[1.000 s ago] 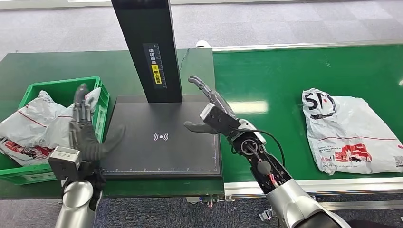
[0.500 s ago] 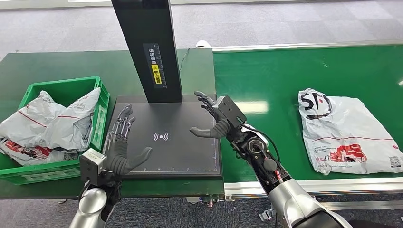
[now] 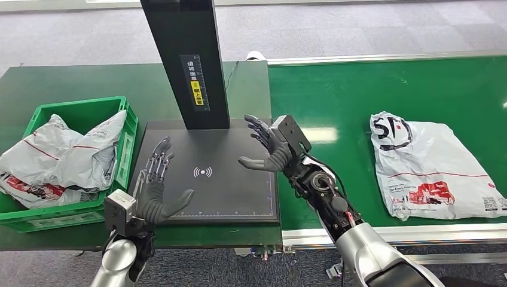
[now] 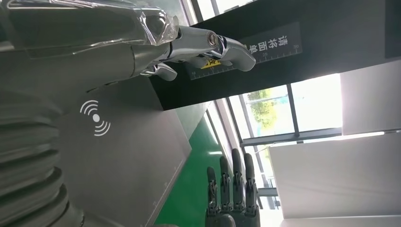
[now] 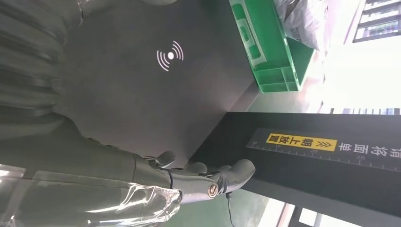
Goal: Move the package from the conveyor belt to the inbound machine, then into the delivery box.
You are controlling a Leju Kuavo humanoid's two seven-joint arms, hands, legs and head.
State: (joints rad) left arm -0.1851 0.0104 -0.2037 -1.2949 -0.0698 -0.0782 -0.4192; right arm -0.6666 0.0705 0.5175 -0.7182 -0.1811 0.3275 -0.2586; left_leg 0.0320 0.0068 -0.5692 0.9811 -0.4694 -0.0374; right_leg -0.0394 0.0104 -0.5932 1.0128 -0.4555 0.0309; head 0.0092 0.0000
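A grey plastic package [image 3: 431, 166] with red and black print lies flat on the green conveyor belt [image 3: 347, 95], well to the right of both hands. The inbound machine's black platform [image 3: 206, 191] carries a white scan symbol, and its black post [image 3: 186, 60] rises behind. My left hand [image 3: 156, 190] hovers over the platform's front left with fingers spread and nothing in it. My right hand [image 3: 274, 146] hangs above the platform's right edge, fingers apart and empty. The green delivery box [image 3: 128, 140] stands left of the platform. In the wrist views the fingers [image 4: 208, 45] and fingers [image 5: 198, 179] stretch out over the platform.
Several grey packages [image 3: 54, 155] fill the green box. A dark green table [image 3: 72, 81] bears the box and the machine. A metal rail [image 3: 418, 230] runs along the belt's near edge, and grey floor lies beyond the far edge.
My left hand has swung from over the green box to the platform's front left. My right hand has turned clearly above the platform's right edge. The package has drifted a little left on the belt.
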